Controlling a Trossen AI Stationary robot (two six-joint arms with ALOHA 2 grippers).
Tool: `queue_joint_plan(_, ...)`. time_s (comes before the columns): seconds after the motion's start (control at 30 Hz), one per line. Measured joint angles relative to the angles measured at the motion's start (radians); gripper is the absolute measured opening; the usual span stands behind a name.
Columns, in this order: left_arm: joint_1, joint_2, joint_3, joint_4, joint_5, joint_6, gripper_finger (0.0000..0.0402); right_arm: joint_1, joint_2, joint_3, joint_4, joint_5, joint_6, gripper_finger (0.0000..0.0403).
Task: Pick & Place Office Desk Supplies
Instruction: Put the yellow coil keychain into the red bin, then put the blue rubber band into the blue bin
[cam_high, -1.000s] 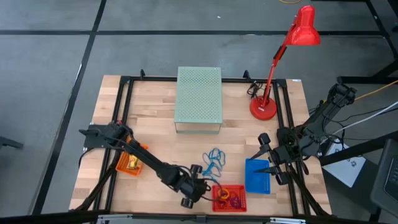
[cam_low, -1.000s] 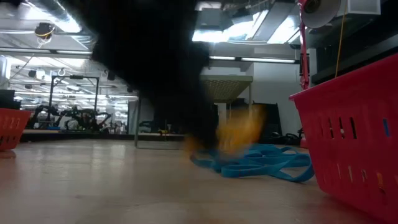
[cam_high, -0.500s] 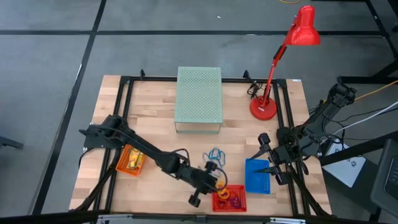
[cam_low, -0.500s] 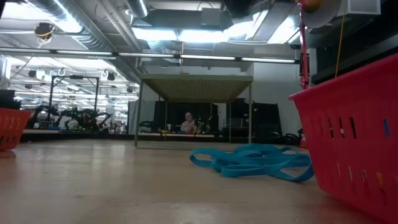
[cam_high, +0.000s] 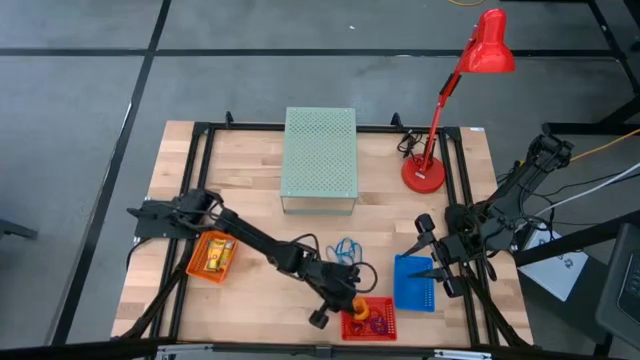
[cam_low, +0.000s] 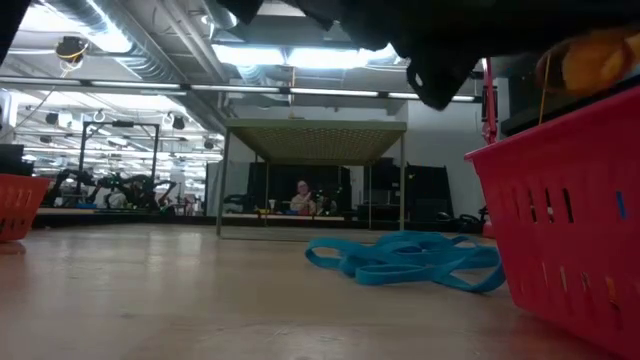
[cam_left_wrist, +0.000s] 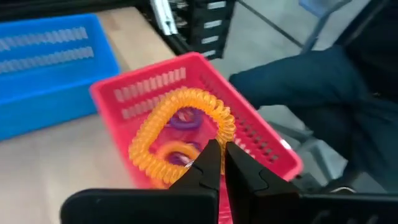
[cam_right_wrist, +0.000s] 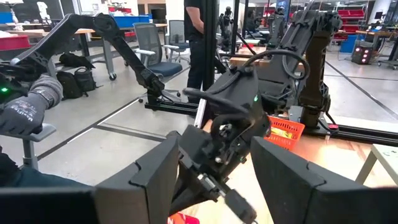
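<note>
1. Left tool (cam_left_wrist: 216, 163), closed on an orange coiled ring (cam_left_wrist: 180, 134), has swung right from beside the blue loops (cam_high: 345, 252) to above the red basket (cam_high: 368, 318) over the last second; release appears next
2. Right tool (cam_high: 432, 262) waits open beside the blue basket (cam_high: 414, 283)
3. Left wrist view shows purple and orange rings (cam_left_wrist: 182, 118) already inside the basket; the low view shows the loops lying on the table (cam_low: 180, 300)

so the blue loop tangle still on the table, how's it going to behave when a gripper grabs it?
The tangle of thin blue loops lies flat and slack on the table, so it is probably floppy and light. The loops overlap, so pinching one strand would likely drag the others along. It looks unlikely to roll.
</note>
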Motion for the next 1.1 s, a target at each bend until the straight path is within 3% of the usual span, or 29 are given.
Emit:
queue_joint_plan(0.17,-0.001,0.005,0.000,-0.013,0.078,-0.015,0.0010,0.000,0.000,0.000,-0.001,0.000,0.000,0.0206)
queue_joint_plan(0.63,-0.001,0.004,0.000,0.020,0.012,-0.021,0.0110,0.000,0.000,0.000,0.000,0.000,0.001,0.0206)
queue_joint_plan(0.9,0.010,-0.007,0.000,0.049,-0.004,0.001,0.0144,0.000,0.000,0.000,0.000,-0.057,-0.008,0.0206)
queue_joint_plan(0.97,0.012,-0.022,0.000,0.053,-0.088,0.028,0.0145,0.000,0.000,0.000,0.004,-0.039,-0.031,0.0206)
queue_joint_plan(1.1,0.011,-0.066,0.001,0.036,-0.416,0.100,0.0144,0.000,0.000,0.000,0.007,0.028,-0.076,0.0206)
